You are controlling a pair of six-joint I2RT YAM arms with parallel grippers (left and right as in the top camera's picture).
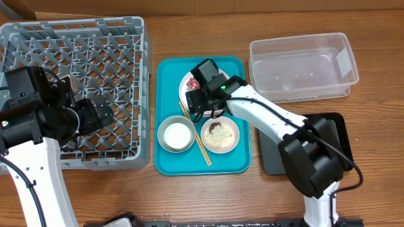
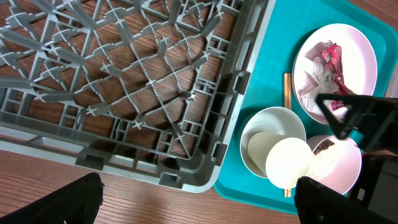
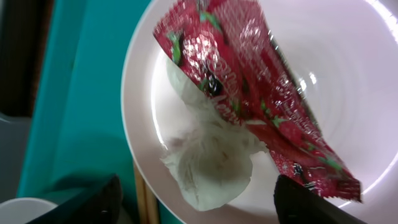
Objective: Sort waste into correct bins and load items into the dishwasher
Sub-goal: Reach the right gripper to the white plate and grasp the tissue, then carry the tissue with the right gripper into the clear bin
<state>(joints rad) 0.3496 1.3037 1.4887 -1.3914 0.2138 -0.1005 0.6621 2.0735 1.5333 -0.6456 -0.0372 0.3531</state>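
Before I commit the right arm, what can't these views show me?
Overhead: the right gripper covers most of the plate and wrapper.
Overhead: the right arm hides much of the black tray.
Right wrist: frame edges cut off the plate; fingertips are blurred.
Left wrist: the cup hides part of the rice bowl.

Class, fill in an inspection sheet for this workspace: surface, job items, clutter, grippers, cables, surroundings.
Surface: wooden table.
Job's things: dish rack, no dishes seen inside; red wrapper with tissue on the plate; white bowl, rice bowl and chopsticks on the teal tray; clear tub empty; black tray partly behind the right arm.
Clutter: nothing seen.
Grippers: left gripper open above the rack; right gripper open over the wrapper.
Cables: black cable looping at the right arm's base.
Surroundings: nothing seen.
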